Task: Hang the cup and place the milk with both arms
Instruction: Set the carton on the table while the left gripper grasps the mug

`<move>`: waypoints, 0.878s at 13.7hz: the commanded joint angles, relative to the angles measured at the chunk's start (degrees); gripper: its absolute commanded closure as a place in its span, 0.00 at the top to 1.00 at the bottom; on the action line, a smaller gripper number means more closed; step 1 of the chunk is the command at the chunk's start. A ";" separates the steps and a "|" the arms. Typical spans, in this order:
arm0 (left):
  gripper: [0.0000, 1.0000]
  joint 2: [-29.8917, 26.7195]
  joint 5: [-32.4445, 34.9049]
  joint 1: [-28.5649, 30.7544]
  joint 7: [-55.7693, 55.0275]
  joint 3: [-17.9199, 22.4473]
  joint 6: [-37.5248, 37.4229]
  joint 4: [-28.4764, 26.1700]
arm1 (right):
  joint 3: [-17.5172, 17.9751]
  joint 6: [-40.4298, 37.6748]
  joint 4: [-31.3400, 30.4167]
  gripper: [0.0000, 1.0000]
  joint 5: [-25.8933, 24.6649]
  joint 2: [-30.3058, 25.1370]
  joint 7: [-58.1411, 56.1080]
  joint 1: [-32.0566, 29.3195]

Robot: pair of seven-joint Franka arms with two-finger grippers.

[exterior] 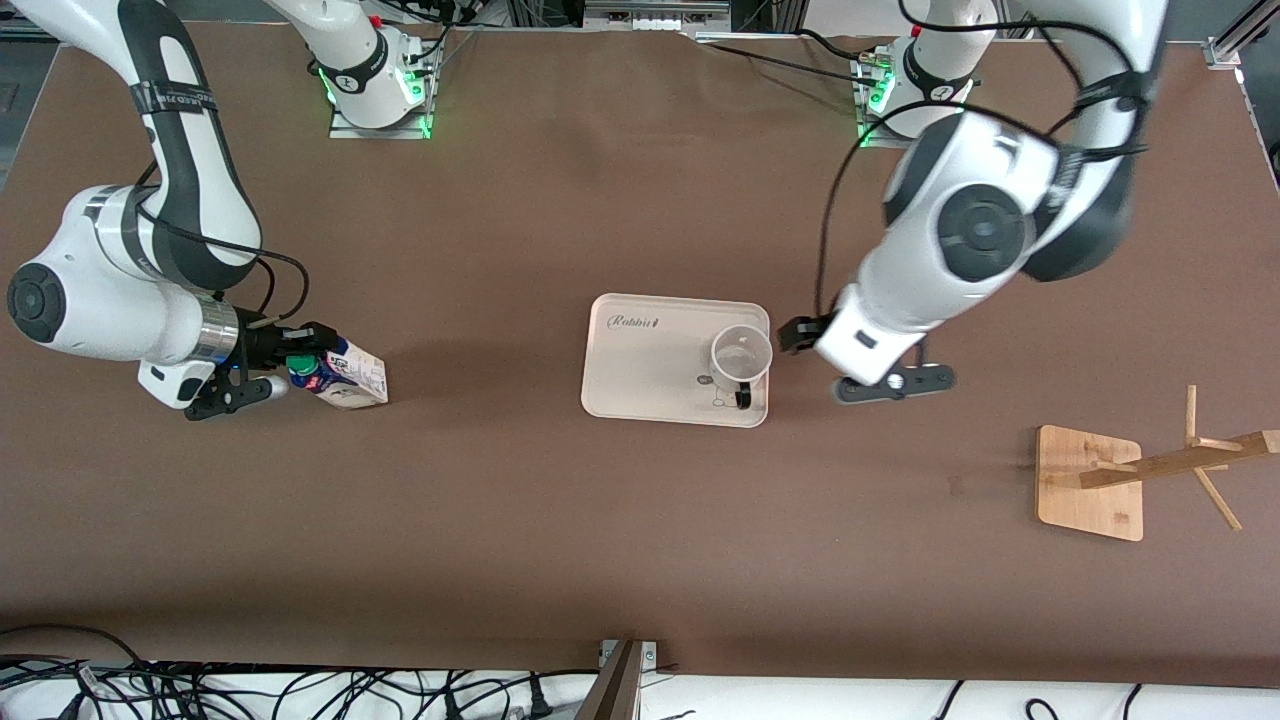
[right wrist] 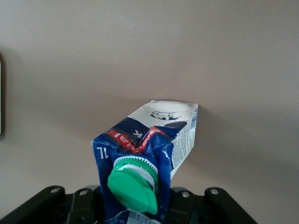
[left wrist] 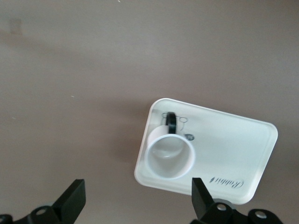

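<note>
The white cup [exterior: 741, 355] stands upright on the white tray [exterior: 640, 375], its black handle toward the front camera. My left gripper [exterior: 800, 336] is open and empty, high above the table beside the tray's edge at the left arm's end, close to the cup. In the left wrist view its fingers [left wrist: 74, 201] are spread wide, with the cup [left wrist: 170, 156] and the tray [left wrist: 243, 140] ahead of them. My right gripper [exterior: 290, 365] is shut on the top of the blue and white milk [exterior: 348, 376], which is tilted with its green cap toward the gripper. In the right wrist view the milk [right wrist: 154, 140] fills the gripper [right wrist: 135, 205].
A wooden cup rack [exterior: 1090, 482] with pegs stands near the left arm's end of the table, nearer to the front camera than the tray. Bare brown table lies between the milk and the tray. Cables hang along the table's front edge.
</note>
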 commanded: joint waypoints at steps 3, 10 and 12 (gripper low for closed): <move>1.00 5.20 14.03 -8.53 -17.35 0.51 4.06 0.34 | 0.47 2.02 -2.45 0.21 1.06 -2.21 8.88 0.66; 1.00 11.89 19.31 -12.32 -18.14 0.69 14.18 -1.42 | 0.47 1.85 -2.80 0.48 0.88 -1.24 8.55 0.67; 1.00 12.33 20.55 -13.37 -20.59 0.69 14.18 -1.59 | 0.47 1.67 -2.19 1.00 0.71 -1.24 9.42 0.84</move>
